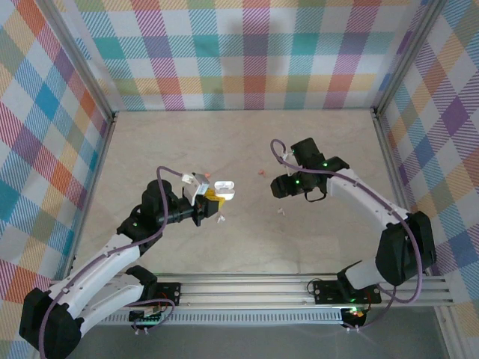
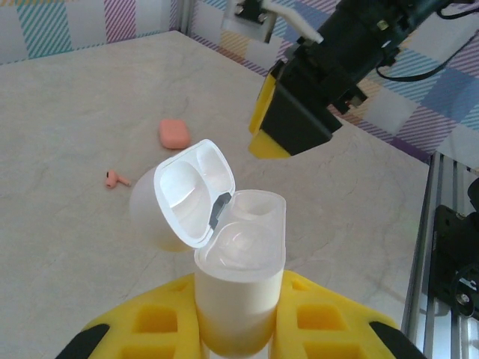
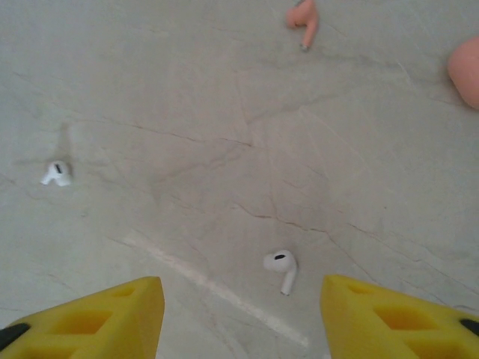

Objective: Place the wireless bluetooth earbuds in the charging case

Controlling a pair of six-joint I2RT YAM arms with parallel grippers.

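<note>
The desk carries all the loose pieces. Above its middle the left end effector is closed on the white charging case. It holds the case upright with the lid swung open, and both wells look empty.

The right end effector hangs with its jaws apart and nothing between them. Just ahead of the gap, slightly off its centre line, the white earbud lies on the desk. It sits a little right of centre, toward the near edge, so the right arm is plainly the nearer one.

The earbud's long axis runs roughly across the closing line. Its bulb points away from the end effector and its stem points back toward it.

A second white earbud lies well apart, near the left arm. A pink earbud lies beyond, toward the far edge.
</note>
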